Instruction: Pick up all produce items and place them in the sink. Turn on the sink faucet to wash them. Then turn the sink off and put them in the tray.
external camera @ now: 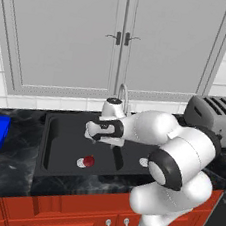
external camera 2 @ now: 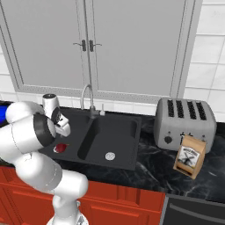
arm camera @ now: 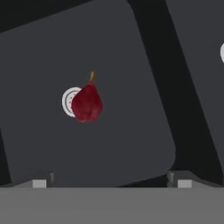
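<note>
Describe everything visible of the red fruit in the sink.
The red fruit is small, dark red and pear-shaped, with a short orange stem. It lies on the floor of the black sink's left basin, partly covering the round silver drain. Nothing grips it; the open gripper hovers above, apart from it.
</note>
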Motion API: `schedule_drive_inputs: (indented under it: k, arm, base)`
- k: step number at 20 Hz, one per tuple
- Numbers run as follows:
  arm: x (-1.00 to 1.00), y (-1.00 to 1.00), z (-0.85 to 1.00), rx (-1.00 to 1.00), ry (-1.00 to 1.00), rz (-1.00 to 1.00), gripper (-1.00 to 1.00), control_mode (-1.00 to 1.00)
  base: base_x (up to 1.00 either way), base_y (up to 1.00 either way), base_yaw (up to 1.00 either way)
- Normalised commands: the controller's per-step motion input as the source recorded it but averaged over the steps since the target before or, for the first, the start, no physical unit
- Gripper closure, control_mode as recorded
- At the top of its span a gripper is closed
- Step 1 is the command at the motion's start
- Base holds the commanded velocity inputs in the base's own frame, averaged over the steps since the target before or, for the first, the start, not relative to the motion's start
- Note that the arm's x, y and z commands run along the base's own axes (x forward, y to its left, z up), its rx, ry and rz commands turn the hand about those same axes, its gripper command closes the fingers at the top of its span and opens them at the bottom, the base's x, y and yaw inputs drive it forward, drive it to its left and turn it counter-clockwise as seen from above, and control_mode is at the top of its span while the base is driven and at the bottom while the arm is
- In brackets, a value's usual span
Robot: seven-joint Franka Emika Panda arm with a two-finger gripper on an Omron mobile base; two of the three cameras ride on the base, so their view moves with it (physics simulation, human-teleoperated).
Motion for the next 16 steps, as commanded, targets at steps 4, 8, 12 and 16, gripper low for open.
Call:
schedule_drive_inputs:
  k: [4, 8, 12, 16]
  arm:
    - [0.17, 0.12, -0.17, -0.01, 0.0, -0.02, -1.0, -1.0]
    - [0.17, 0.09, -0.19, -0.02, 0.0, 0.0, -1.0, -1.0]
    - [0.15, 0.08, -0.19, -0.02, 0.0, 0.0, -1.0, -1.0]
    - [0.16, 0.09, -0.17, -0.02, 0.0, 0.0, -1.0, -1.0]
  base:
    - [0.0, 0.0, 0.0]
    - [0.0, 0.0, 0.0]
    - [0.0, 0.0, 0.0]
    - [0.0, 0.0, 0.0]
